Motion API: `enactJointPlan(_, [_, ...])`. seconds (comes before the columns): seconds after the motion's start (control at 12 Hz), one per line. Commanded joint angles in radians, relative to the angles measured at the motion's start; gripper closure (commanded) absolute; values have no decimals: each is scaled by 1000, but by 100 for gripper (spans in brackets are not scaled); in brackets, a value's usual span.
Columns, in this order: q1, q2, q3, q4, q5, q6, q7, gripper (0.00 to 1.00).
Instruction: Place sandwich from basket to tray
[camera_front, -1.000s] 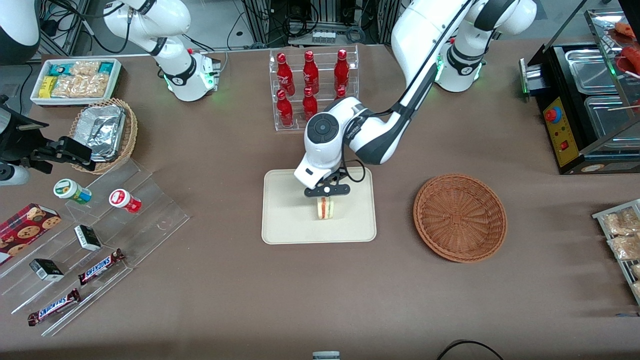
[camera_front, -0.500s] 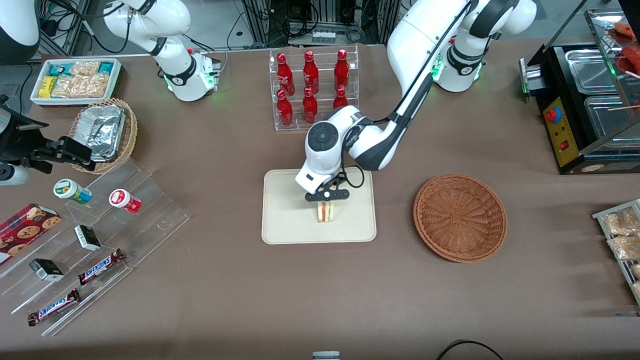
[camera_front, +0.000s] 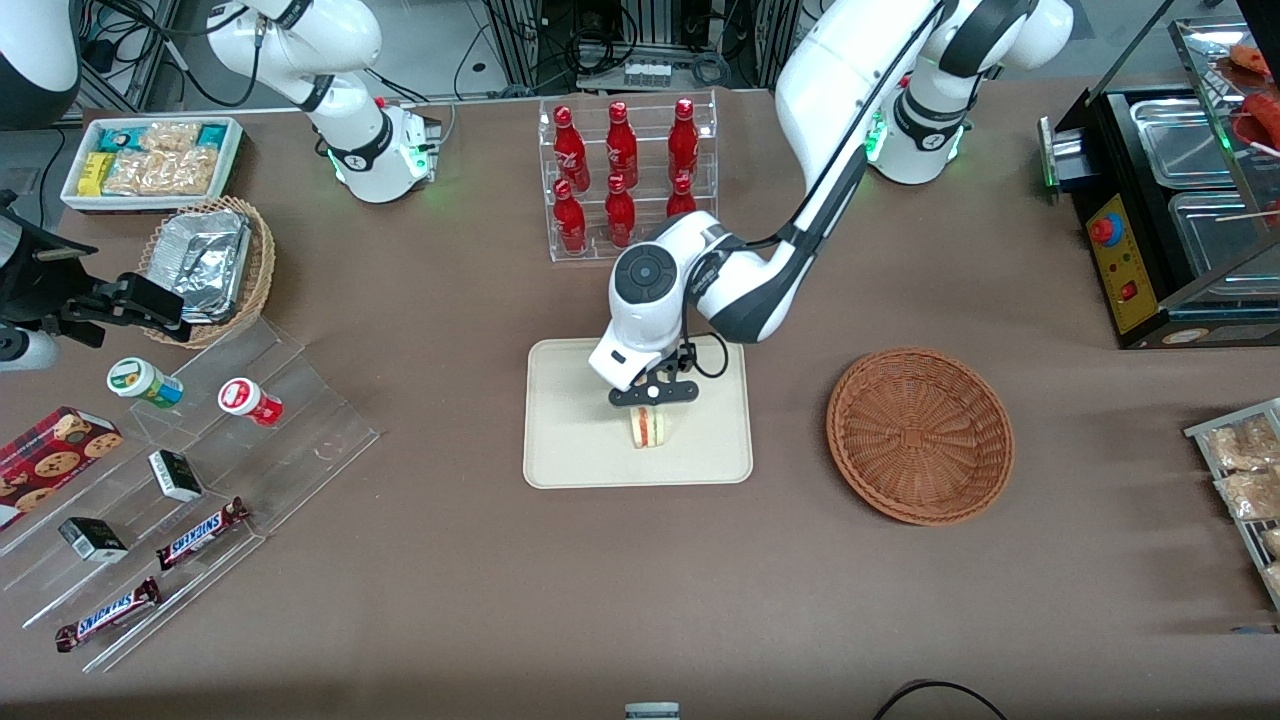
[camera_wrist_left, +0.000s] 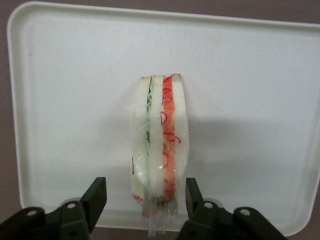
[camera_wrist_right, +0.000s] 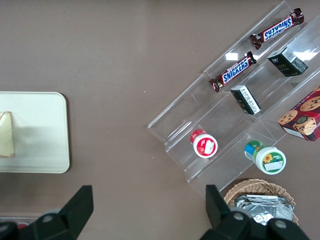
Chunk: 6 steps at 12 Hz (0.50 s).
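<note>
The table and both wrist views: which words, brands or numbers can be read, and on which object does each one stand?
"SNICKERS": on each of two chocolate bars on the clear acrylic steps.
Red bottles, round cups, cookie box, dark small boxes: labels too small to read.
Sandwich, tray, basket: no text.
The claw is open around the sandwich, above the tray.

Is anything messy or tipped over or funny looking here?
Nothing is spilled or broken. The sandwich stands on its edge on the tray, inside clear wrap that sticks out at one end. The gripper hangs open right above it, its fingers clear of the bread. The basket has nothing in it.
</note>
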Motion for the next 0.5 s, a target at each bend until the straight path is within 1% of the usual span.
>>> enactJointPlan(0.0, [47, -218, 10, -24, -18, -237, 0, 1])
enactJointPlan(0.08, [82, -273, 9, -23, -20, -312, 0, 1])
enactJointPlan(0.25, [102, -356, 12, -24, -12, -423, -1, 1])
enactJointPlan(0.33, [162, -420, 10, -24, -9, -518, 14, 1])
enactJointPlan(0.42, [196, -459, 10, -24, -6, -567, 20, 1])
